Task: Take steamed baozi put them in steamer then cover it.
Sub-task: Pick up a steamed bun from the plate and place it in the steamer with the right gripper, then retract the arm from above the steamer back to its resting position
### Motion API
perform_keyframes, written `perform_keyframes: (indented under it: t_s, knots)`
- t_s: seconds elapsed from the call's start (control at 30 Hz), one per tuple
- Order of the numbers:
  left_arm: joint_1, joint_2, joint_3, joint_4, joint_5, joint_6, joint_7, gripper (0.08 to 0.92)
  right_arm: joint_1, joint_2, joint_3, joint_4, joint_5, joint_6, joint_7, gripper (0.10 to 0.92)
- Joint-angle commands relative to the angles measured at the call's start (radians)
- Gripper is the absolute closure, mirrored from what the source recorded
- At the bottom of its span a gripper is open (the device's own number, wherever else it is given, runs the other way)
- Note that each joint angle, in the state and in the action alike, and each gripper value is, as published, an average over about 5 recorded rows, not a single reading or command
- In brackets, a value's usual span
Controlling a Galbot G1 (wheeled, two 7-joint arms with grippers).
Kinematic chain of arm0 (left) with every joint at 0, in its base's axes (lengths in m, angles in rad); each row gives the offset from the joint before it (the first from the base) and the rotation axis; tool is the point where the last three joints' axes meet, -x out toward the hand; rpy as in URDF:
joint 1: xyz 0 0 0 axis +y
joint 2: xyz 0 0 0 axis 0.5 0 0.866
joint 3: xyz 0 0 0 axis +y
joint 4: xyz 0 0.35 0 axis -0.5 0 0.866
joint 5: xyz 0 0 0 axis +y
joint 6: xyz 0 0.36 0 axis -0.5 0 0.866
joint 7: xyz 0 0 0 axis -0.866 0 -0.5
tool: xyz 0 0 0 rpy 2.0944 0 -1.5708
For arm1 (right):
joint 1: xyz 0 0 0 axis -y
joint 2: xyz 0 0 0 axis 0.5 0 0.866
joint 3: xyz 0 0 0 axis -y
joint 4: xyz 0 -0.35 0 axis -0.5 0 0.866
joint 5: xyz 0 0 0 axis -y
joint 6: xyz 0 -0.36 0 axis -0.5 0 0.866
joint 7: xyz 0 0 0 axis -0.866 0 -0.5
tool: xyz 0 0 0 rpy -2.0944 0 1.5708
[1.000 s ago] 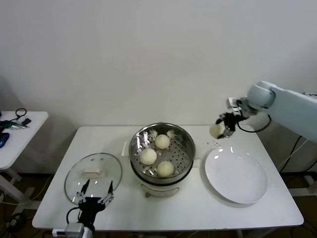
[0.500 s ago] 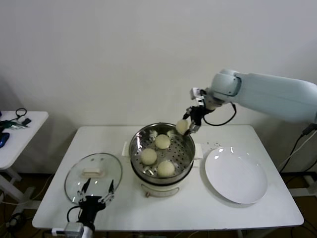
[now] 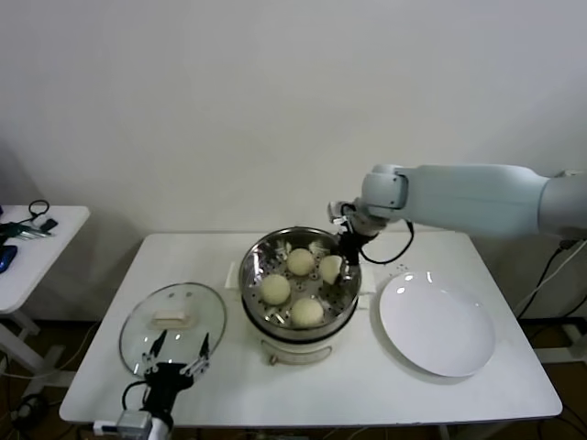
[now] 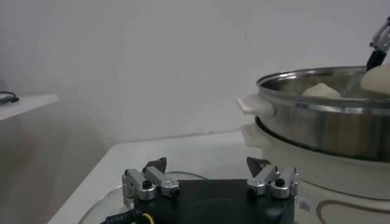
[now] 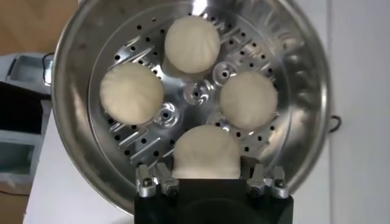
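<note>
Gripping 4th baozi (image 3: 330, 269), right pincer (image 3: 341, 271) now inside steamer (image 3: 260, 258), moved from plate (image 3: 437, 323); left pincer (image 3: 176, 365) open.

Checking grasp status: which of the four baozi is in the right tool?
The baozi at the steamer's right side; the right tool is shut on it, while the other three lie free on the perforated floor.
</note>
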Motion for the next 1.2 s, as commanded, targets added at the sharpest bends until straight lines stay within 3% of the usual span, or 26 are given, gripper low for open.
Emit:
perform_keyframes:
  t_s: [0.03,0.27,0.47,0.87,1.2]
  knots:
    - [-0.006,0.004,-0.002,0.006,-0.005,0.000,0.001,0.177,-0.051,0.049,-0.042,-0.028,0.011,-0.011,0.016,0.330]
    - [-0.009,0.005,0.000,0.012,-0.004,0.000,0.000,0.177,-0.060,0.054,-0.027,-0.036,0.013,-0.023,0.018,0.313]
    - [-0.008,0.004,0.000,0.010,-0.003,0.000,-0.001,0.177,-0.047,0.034,-0.004,-0.033,0.023,-0.024,0.004,0.211]
    - [-0.010,0.005,0.004,-0.001,0.005,0.005,-0.004,0.177,0.007,-0.062,0.067,0.003,0.034,0.019,-0.027,0.203]
    - [-0.018,0.000,-0.003,-0.004,0.029,0.004,-0.008,0.177,-0.011,-0.314,0.210,0.133,0.011,0.187,0.161,0.203]
